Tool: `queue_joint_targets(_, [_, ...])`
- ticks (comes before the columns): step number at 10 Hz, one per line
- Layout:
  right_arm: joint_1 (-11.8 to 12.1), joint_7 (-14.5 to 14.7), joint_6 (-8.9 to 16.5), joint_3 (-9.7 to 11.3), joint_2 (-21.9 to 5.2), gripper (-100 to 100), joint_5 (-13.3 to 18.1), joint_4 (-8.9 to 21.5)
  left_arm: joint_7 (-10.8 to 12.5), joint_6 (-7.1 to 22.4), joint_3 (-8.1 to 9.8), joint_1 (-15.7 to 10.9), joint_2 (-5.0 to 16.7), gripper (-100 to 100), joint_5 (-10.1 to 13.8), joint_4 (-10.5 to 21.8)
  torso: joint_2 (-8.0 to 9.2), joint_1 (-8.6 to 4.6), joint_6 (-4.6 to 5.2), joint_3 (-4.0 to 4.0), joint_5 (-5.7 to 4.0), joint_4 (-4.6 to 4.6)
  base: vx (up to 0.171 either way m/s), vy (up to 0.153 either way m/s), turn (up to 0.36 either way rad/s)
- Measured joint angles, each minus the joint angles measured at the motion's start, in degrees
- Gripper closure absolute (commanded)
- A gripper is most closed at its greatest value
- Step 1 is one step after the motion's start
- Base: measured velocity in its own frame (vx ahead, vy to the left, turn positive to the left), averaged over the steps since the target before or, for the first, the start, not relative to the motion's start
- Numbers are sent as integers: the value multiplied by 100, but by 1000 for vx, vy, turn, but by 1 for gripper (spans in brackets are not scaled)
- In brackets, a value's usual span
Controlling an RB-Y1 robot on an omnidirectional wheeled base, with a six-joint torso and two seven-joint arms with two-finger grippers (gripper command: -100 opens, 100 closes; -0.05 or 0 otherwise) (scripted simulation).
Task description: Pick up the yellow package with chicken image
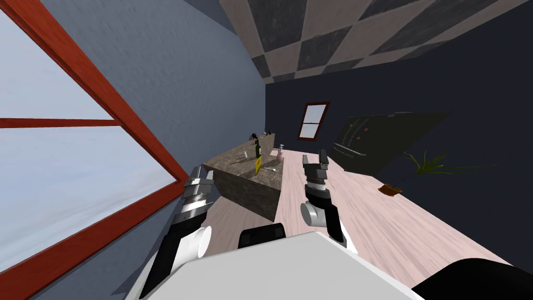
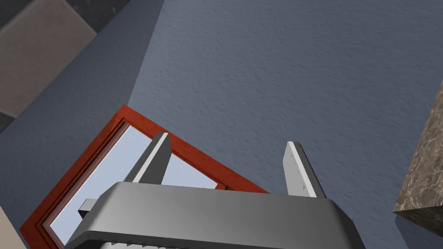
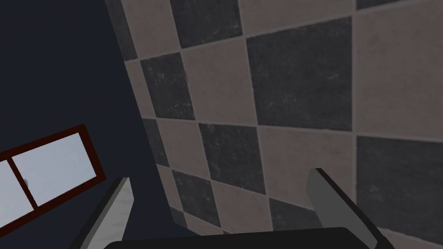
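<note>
- The left gripper (image 2: 227,169) is standing open, holding nothing, beside the near left corner of the worktop (image 1: 231,160).
- The right gripper (image 3: 220,199) is also gaping open and empty, right of the worktop.
- The yellow package (image 1: 257,165) is standing on the worktop, farther off between both grippers, just nearer than a green bottle (image 1: 257,149).

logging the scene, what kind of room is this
Probably a kitchen: a marbled counter holding a green bottle and the yellow package, and what looks like a dark fridge by the far wall.

On counter (image 1: 249,191), green bottle (image 1: 257,149) stands just behind yellow package (image 1: 257,165); counter top on package's near side lies open.
</note>
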Motion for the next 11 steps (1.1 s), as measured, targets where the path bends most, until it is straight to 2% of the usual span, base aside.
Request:
queue_joint_targets(6, [0,0,0,0,0,0,0,0,-332,-397,-103,-204,938,-100,-277,207,-3,8,2,-2,2,-1,6,22,-133])
queue_joint_targets(11, [0,0,0,0,0,0,0,0,-721,-827,-236,-438,1685,-100,-598,375,-3,10,2,-2,2,-1,5,26,-129])
